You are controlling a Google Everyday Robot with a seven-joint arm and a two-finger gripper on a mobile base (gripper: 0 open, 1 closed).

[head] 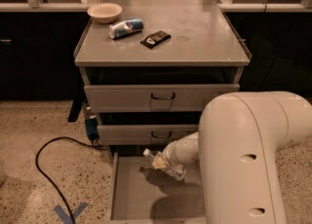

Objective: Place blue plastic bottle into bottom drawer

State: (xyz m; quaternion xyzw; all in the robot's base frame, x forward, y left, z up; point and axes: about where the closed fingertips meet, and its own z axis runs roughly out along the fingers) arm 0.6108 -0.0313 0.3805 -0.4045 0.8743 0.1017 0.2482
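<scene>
The blue plastic bottle (165, 165) is clear with a white cap. It lies tilted, cap to the upper left, low over the back of the open bottom drawer (131, 198). My gripper (168, 161) is at the end of the white arm and is closed around the bottle's body. I cannot tell whether the bottle touches the drawer's grey floor. The big white arm hides the drawer's right side.
On the cabinet top (195, 33) lie a cream bowl (105, 11), a blue-and-silver can (126, 28) and a flat black packet (155, 39). The two upper drawers (161, 97) are shut. A black cable (48, 159) and blue tape (68, 213) lie on the floor to the left.
</scene>
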